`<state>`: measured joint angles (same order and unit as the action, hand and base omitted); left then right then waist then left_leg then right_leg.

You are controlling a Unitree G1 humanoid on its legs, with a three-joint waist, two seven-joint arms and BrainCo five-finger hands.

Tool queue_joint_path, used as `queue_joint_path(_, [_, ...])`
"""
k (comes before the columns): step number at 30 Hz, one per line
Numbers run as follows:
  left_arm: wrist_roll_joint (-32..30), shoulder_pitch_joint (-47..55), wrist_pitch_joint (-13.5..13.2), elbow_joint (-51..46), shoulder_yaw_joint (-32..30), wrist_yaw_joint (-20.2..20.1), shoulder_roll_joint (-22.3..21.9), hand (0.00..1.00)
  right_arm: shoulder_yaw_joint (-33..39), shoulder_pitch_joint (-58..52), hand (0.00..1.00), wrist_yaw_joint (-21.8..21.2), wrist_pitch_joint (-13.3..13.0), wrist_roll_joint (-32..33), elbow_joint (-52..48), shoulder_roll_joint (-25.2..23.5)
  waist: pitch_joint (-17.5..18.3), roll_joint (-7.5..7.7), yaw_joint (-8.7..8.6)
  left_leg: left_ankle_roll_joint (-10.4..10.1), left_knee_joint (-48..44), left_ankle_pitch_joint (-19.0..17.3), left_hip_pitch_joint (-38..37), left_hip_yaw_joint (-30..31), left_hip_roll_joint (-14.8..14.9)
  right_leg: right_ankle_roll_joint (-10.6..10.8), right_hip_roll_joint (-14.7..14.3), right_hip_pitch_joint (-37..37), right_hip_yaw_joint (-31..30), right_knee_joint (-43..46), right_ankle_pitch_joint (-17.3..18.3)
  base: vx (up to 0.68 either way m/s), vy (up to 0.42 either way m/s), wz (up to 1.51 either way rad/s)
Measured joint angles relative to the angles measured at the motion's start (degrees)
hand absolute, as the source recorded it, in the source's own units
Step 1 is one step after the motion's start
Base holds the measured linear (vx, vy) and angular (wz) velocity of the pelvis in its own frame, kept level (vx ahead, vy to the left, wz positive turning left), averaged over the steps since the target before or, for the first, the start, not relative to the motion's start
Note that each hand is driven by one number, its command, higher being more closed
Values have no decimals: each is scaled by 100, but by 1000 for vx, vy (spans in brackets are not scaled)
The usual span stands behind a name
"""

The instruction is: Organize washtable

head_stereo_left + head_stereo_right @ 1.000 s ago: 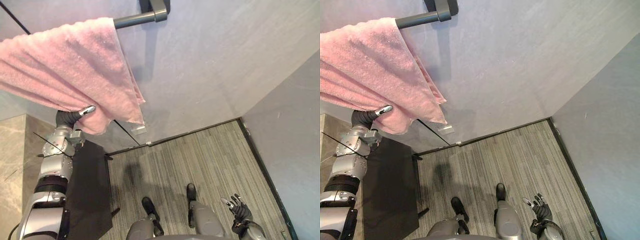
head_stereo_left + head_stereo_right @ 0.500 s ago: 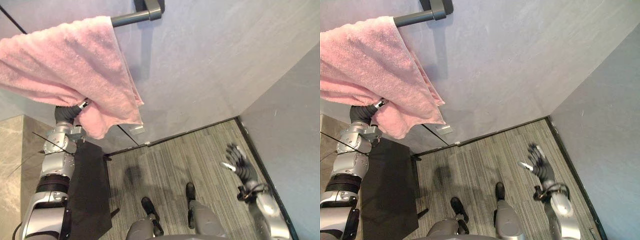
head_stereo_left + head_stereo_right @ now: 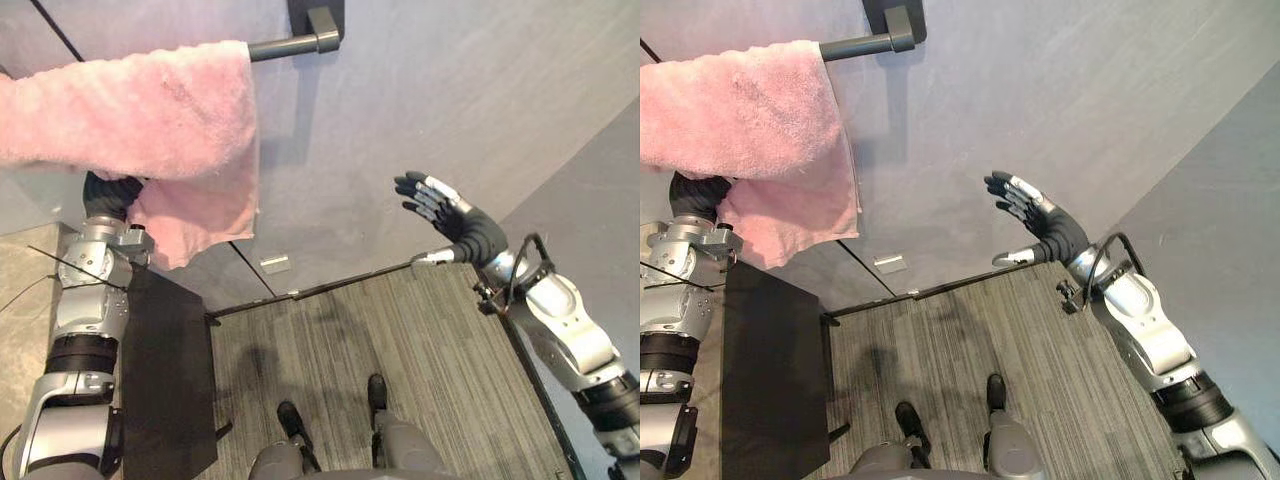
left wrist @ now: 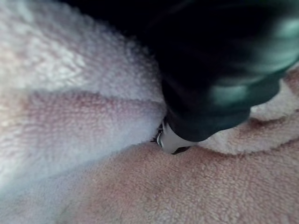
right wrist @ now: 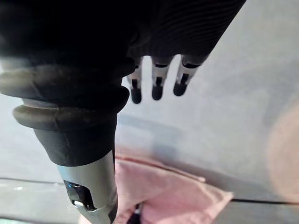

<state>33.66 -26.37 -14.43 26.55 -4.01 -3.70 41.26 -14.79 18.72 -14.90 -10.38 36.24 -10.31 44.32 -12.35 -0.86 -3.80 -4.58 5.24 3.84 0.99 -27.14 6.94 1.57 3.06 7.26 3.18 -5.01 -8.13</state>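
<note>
A pink towel (image 3: 150,110) hangs over a dark grey rail (image 3: 290,45) fixed to the grey wall. My left hand (image 3: 108,195) is raised under the towel's lower edge, its fingers buried in the cloth and curled on it, as the left wrist view shows the pink towel (image 4: 93,140) pressed close round the hand. My right hand (image 3: 440,208) is lifted in front of the wall to the right of the towel, fingers straight and spread, touching nothing. The right wrist view shows its fingers (image 5: 156,86) before the wall with the towel (image 5: 168,196) beyond.
A black panel (image 3: 165,370) stands below my left arm, beside a beige stone surface (image 3: 20,300). The grey wall meets a second wall (image 3: 600,200) at the right. Striped grey flooring (image 3: 400,340) lies below.
My left hand has curled shut into the towel's lower part. My right arm has swung up from beside my right leg to in front of the wall. The camera has shifted slightly.
</note>
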Motion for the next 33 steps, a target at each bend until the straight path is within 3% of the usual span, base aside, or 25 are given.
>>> queue_joint_path(3, [8, -38, 5, 18, 132, 2, -5, 100, -425, 788, 0, 129, 1, 133, 382, 16, 27, -4, 0, 12, 0, 11, 16, 7, 0, -4, 0, -6, 6, -36, -25, 0, 0, 0])
queue_joint_path(7, [14, -454, 20, 292, 484, -8, -272, 100, -1129, 2041, 0, 424, 81, 349, 1605, -197, 52, -15, 158, 50, 0, 46, 35, 37, -1, -24, 0, -8, 28, -51, -64, -6, -1, 2])
queue_joint_path(13, [55, -636, 82, 653, 711, -6, -637, 100, -1354, 3252, 0, 754, 250, 417, 3217, -1108, 120, -115, 266, 59, 0, 114, 114, 180, -1, -55, 10, -2, 167, -55, -90, -13, 0, 12])
queue_joint_path(20, [55, -990, 181, 995, 909, 4, -1028, 100, -1443, 4500, 0, 1236, 486, -52, 5288, -2469, 196, -242, 392, 66, 2, 221, 234, 367, 16, -85, 4, 24, 317, -55, -128, -23, -2, 12])
queue_joint_path(21, [54, -1091, 183, 1002, 913, 9, -1093, 100, -1425, 4673, 0, 1302, 546, -181, 5567, -2681, 194, -246, 477, 59, 3, 252, 271, 382, 26, -100, -5, 57, 328, -56, -147, -25, -3, 11])
queue_joint_path(32, [58, -1391, 184, 1016, 1011, 53, -1219, 100, -979, 5568, 0, 1601, 683, -447, 6304, -4007, 189, -349, 495, 33, 8, 416, 638, 720, 37, -140, -2, 259, 633, -56, -198, -6, 15, 14])
queue_joint_path(33, [57, -1470, 184, 1026, 1011, 132, -1300, 100, -983, 5631, 100, 1604, 682, -545, 6299, -4142, 187, -353, 500, 33, 8, 418, 641, 727, 39, -141, -3, 259, 638, -56, -198, 0, 0, 0])
